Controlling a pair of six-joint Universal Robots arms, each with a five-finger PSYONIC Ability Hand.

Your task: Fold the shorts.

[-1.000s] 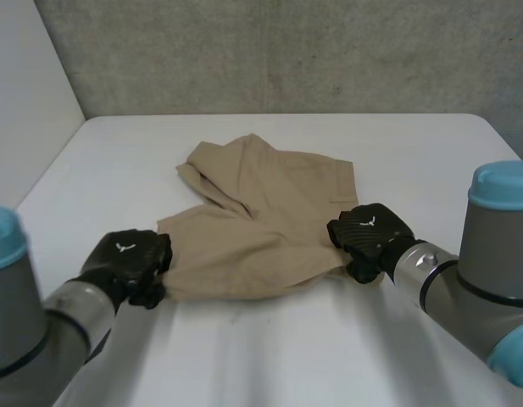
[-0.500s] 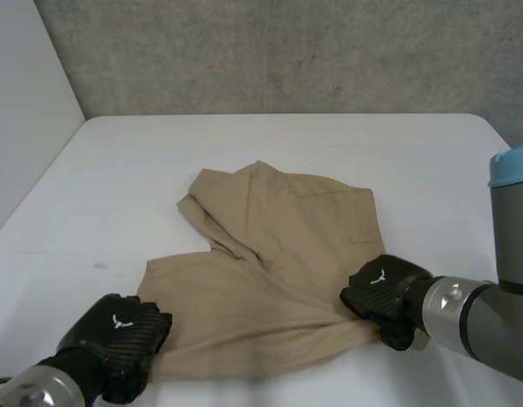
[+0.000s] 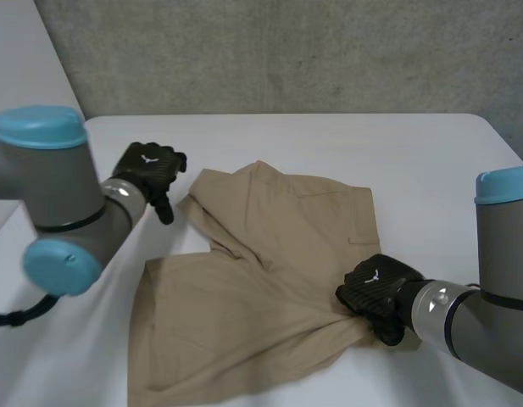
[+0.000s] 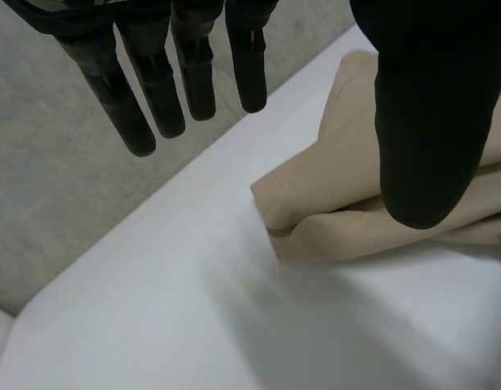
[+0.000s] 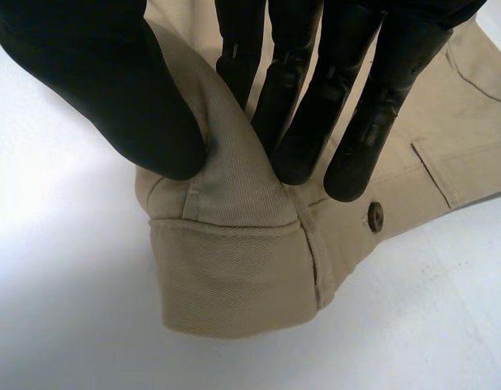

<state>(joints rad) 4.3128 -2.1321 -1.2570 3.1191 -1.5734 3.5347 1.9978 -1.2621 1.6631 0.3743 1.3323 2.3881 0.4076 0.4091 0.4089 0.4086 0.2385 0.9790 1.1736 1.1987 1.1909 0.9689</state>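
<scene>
Head view: the crumpled beige cotton shorts (image 3: 261,280) lie on the white table (image 3: 431,161), spreading from its middle to the near edge. The left hand (image 3: 149,168) hovers toward the table's far left corner, just beside the shorts' far left tip. The right hand (image 3: 375,291) sits on the shorts' right edge.

Left wrist view: the left hand's fingers (image 4: 153,89) are straight and apart from the thumb, holding nothing. A folded tip of the shorts lies under the thumb.

Right wrist view: the right hand's thumb and fingers (image 5: 291,114) are clamped on a raised fold of the waistband, near a small brown button (image 5: 375,216).
</scene>
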